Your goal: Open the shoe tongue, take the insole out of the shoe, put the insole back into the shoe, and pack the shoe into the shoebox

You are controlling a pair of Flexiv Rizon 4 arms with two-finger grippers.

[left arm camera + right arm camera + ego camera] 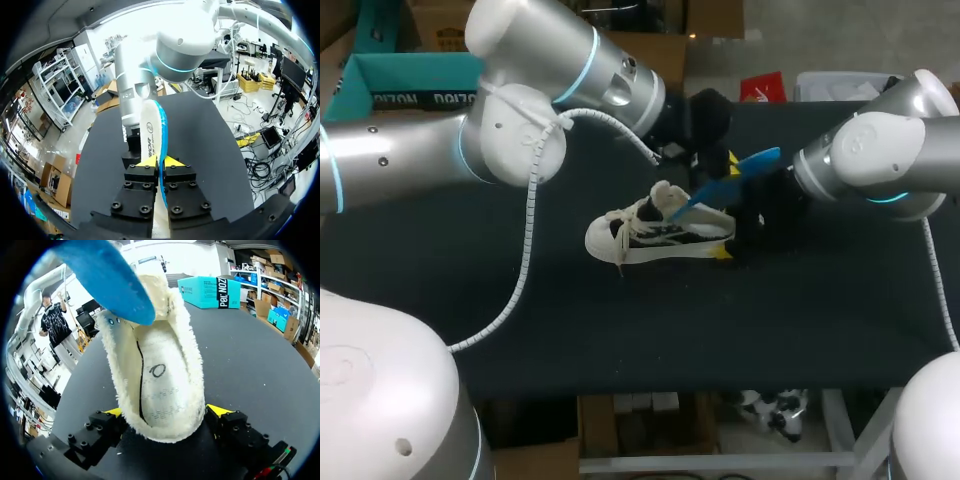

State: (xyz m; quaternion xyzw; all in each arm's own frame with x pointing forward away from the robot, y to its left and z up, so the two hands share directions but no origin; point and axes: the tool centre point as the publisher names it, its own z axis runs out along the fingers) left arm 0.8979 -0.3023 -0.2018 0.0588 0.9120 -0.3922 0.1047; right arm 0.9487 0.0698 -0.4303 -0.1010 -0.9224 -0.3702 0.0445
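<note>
Shoe (655,235): mid-desk (470,280), long axis crosswise, toe to my left, heel to my right.
Right tool (165,415): clamped on the heel from both sides.
Insole (725,180): blue, above the shoe's opening, slanting up toward the far right.
Left tool (160,162): pinched on the insole.
Box (410,85): teal, far left.

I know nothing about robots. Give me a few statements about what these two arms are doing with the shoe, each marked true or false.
1. The left gripper pinches the blue insole between its fingers. True.
2. The right gripper grips the shoe at its heel. True.
3. The insole lies flat inside the shoe. False: it is held up above the shoe's opening.
4. The shoe is already packed away. False: it stands on the table, apart from the shoebox.
</note>
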